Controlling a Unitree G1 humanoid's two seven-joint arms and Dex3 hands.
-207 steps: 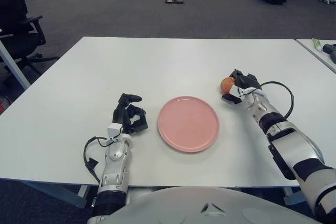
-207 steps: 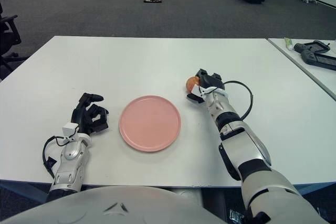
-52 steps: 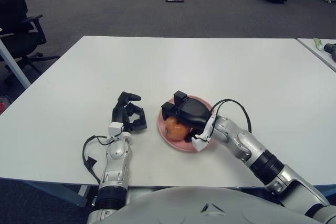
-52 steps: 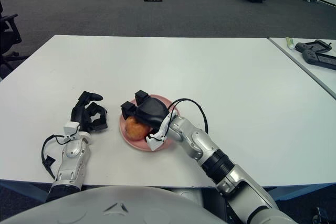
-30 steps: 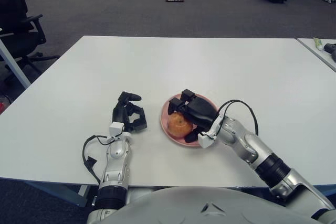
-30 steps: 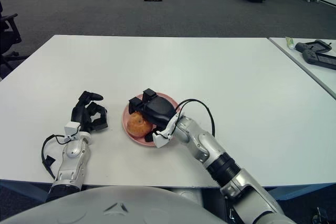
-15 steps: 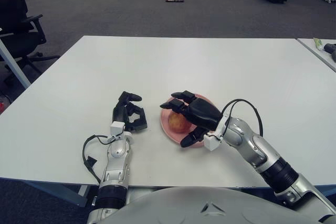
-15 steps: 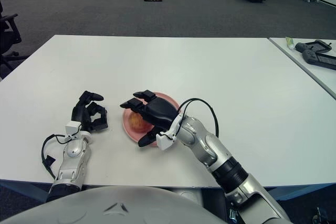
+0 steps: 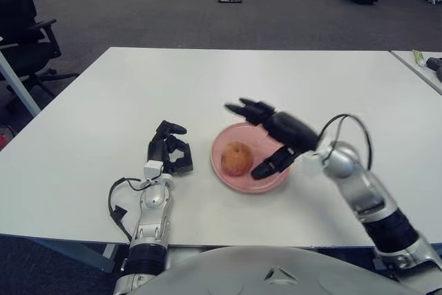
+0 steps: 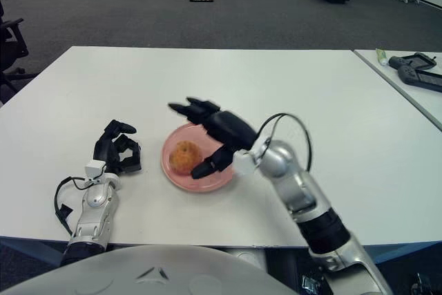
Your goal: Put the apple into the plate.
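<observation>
Resting on plate (image 9: pixel 275 174): apple (image 9: pixel 236 158); right hand (image 9: pixel 280 132) above, fingers spread.

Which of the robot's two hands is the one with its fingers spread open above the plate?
The right hand: its fingers are spread, hovering over the pink plate beside the apple. The left hand rests curled on the table, left of the plate.

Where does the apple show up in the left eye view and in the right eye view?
Left eye view: the apple sits on the pink plate, just right of centre.
Right eye view: the apple lies left of centre, on the same plate.
Shared landmark: the open right hand sits just right of it, holding nothing.
</observation>
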